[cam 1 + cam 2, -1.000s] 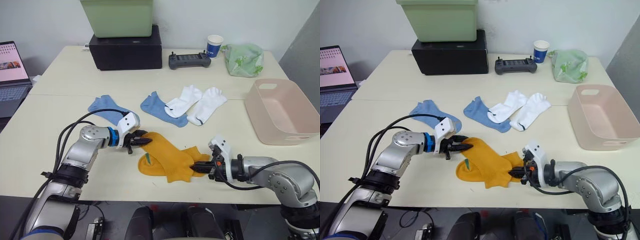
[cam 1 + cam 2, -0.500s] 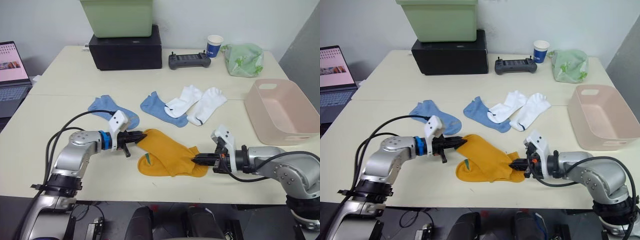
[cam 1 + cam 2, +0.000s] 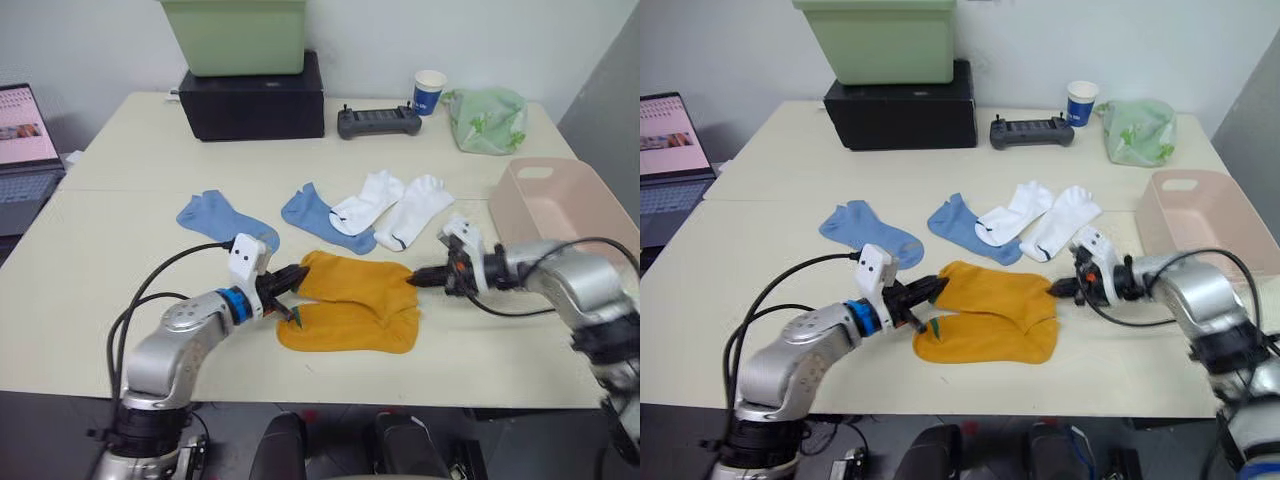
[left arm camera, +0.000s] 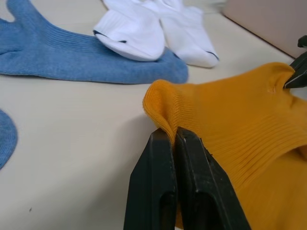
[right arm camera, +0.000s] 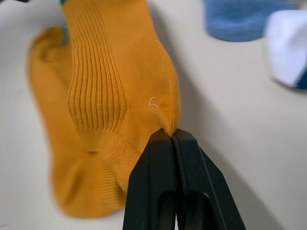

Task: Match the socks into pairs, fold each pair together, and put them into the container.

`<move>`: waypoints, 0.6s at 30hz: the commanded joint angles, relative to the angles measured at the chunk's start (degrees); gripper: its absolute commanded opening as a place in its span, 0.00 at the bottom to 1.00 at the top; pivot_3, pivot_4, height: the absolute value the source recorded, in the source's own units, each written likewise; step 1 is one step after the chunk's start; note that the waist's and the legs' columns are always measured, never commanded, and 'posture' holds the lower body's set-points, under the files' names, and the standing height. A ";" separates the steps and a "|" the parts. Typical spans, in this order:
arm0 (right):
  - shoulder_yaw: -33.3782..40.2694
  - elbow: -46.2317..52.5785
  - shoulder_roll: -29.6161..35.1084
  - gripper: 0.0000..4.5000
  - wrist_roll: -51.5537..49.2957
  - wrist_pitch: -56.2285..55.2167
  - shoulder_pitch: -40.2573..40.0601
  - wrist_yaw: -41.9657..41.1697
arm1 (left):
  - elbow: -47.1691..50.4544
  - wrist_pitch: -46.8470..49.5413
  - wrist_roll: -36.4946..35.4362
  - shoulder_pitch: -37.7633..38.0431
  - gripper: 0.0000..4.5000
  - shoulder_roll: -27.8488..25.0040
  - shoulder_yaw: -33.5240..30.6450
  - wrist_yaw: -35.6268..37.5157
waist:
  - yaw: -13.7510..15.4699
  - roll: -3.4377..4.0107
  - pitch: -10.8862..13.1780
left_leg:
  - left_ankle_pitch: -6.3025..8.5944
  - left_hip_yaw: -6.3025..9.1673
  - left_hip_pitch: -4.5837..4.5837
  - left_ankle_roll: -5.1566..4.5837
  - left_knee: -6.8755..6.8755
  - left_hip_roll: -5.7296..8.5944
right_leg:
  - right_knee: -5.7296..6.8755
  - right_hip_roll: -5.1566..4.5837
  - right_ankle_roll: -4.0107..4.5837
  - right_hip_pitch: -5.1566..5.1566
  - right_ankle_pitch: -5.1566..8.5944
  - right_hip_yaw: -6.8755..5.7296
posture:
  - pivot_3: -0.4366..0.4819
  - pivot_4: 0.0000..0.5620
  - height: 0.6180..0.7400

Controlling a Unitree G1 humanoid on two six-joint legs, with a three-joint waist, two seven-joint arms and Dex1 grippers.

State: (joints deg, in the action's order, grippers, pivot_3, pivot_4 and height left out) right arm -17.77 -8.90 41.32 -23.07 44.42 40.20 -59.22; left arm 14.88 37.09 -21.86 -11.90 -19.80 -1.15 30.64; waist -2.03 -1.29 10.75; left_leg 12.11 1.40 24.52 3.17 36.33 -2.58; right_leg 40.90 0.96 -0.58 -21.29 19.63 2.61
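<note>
Two mustard-orange socks lie near the table's front edge. The upper sock (image 3: 355, 278) is stretched between my two grippers over the lower sock (image 3: 350, 330). My left gripper (image 3: 297, 273) is shut on its left end, seen close up in the left wrist view (image 4: 171, 134). My right gripper (image 3: 415, 281) is shut on its right end (image 5: 171, 135). Behind them lie two light blue socks (image 3: 226, 221) (image 3: 318, 216) and two white socks (image 3: 366, 200) (image 3: 414, 212); one white sock overlaps a blue one. The pale pink container (image 3: 560, 163) stands at the right, beyond my right arm.
At the back stand a black box (image 3: 252, 100) with a light green bin (image 3: 235, 35) on top, a controller (image 3: 378, 121), a paper cup (image 3: 429, 90) and a pale green bag (image 3: 487, 119). A laptop (image 3: 22, 140) sits at the far left.
My right gripper has carried its end of the mustard sock away from the front edge and to the right. The sock is now stretched flat over the other one. My left gripper shifted slightly right.
</note>
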 commanded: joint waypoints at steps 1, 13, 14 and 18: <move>-1.80 -9.99 -2.20 0.00 6.60 -8.27 5.61 -1.96 | -2.68 -4.74 3.55 -1.53 0.01 1.40 1.04 -3.26 | 0.12 0.00 0.00 | 0.00 0.02 0.02 0.00 0.00 -0.01 | 0.01 0.01 0.00 -0.02 0.00 -0.03 | 0.48 0.27 1.00; 3.10 -14.66 -4.24 0.31 13.18 -17.34 7.03 -0.60 | -6.44 -9.05 4.79 -2.18 0.32 1.62 -0.45 -4.08 | 0.39 0.00 0.00 | -0.01 0.03 0.12 0.03 0.12 0.00 | 0.01 -0.07 0.00 -0.03 0.00 -0.06 | 0.48 0.27 1.00; 4.29 -12.76 -3.73 0.39 12.85 -16.82 6.05 -0.06 | -6.77 -9.72 5.13 -2.12 0.39 0.77 -0.98 -3.77 | 0.39 0.00 0.00 | -0.01 0.03 0.12 0.03 0.12 0.00 | 0.01 -0.07 0.00 -0.03 0.00 -0.07 | 0.48 0.27 1.00; 9.27 0.61 -1.55 0.55 9.69 -15.01 -0.49 -0.10 | -6.99 -13.01 4.00 -1.65 0.68 -3.58 -3.33 0.71 | 0.42 0.00 0.00 | -0.01 0.07 0.16 0.02 0.09 -0.03 | -0.01 -0.05 0.00 -0.06 0.00 -0.11 | 0.48 0.27 1.00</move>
State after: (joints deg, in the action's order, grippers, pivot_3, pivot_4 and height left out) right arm -11.05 -13.73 38.98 -11.53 29.18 40.12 -59.41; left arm 6.27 26.40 -16.90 -13.30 -22.59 -3.09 29.43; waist -1.61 -1.29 10.75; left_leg 12.10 1.48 24.69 3.20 36.41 -2.62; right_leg 40.90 0.91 -0.59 -21.36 19.63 2.49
